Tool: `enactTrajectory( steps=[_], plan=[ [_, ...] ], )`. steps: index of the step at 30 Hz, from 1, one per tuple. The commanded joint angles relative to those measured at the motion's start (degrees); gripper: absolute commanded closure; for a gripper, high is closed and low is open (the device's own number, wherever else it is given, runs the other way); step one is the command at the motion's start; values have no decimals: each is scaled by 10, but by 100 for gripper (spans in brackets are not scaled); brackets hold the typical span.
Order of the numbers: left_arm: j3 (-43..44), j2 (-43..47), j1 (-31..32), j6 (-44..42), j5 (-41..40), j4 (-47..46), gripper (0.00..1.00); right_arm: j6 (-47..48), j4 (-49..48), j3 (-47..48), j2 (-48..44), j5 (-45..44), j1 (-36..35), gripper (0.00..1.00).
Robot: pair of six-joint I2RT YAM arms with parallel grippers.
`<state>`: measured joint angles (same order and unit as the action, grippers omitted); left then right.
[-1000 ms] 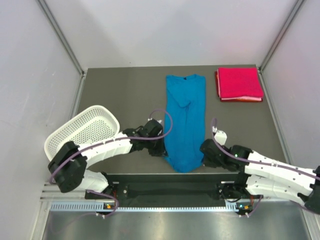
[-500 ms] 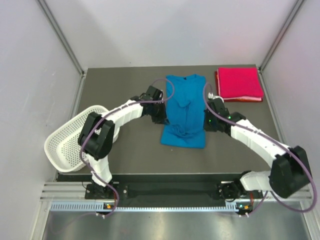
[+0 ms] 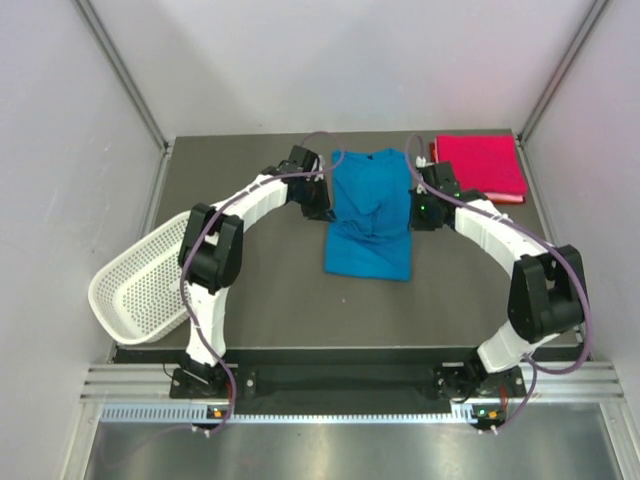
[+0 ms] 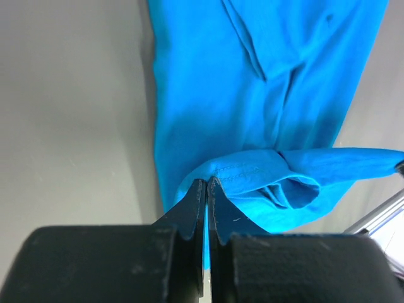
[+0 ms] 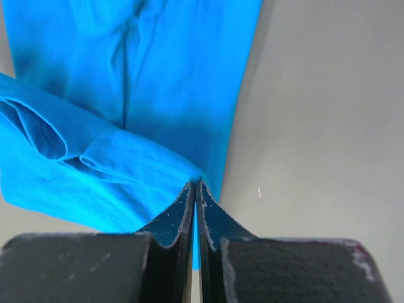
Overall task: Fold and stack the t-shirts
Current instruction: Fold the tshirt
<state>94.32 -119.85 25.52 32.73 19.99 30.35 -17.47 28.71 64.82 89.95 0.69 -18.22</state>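
**The blue shirt is being folded in half**

The blue t-shirt (image 3: 370, 215) is laid in the middle of the dark table (image 3: 260, 290), with its collar at the far side. Its near edge is lifted up and held over the middle of the shirt. A saggy roll of cloth is seen between the two corners. One corner is pinched by the left gripper (image 4: 206, 184) and the other by the right gripper (image 5: 194, 186). Both pairs of fingers are squeezed tight on the cloth.

For a good fold, the two corners should be carried toward the collar at the same height and the same speed, so that the edge is laid straight. The cloth should be pulled gently sideways, so that the saggy roll is smoothed out. The corners should be set down by the shoulders and only then let go.

The pink-red t-shirt (image 3: 479, 167) is seen folded at the far right corner of the table. A white mesh basket (image 3: 140, 290) is tipped over the table's left edge.
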Motion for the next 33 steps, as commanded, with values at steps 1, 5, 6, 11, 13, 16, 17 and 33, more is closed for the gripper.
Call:
enactTrajectory(
  steps=[1,5,6,11,13,16,17,33],
  plan=[
    [39,-20,-13,-14,12,6,100,18,-19,54,24,32,21,100],
    [74,-47,-24,-16,29,8,100,25,-16,88,54,41,25,100],
    [80,-52,-26,-17,31,8,100,28,-16,101,60,42,26,100],
    [109,-78,-32,-26,34,8,100,31,-15,134,100,48,36,100],
    [118,-90,-35,-25,35,7,100,27,-9,149,118,48,42,100],
    [133,-103,-39,-25,47,1,100,24,-12,158,133,56,51,100],
    [134,-107,-40,-25,50,-1,100,23,-14,160,134,56,51,100],
    [173,-154,-49,-20,64,-45,100,19,-41,199,203,54,64,100]
  ],
)
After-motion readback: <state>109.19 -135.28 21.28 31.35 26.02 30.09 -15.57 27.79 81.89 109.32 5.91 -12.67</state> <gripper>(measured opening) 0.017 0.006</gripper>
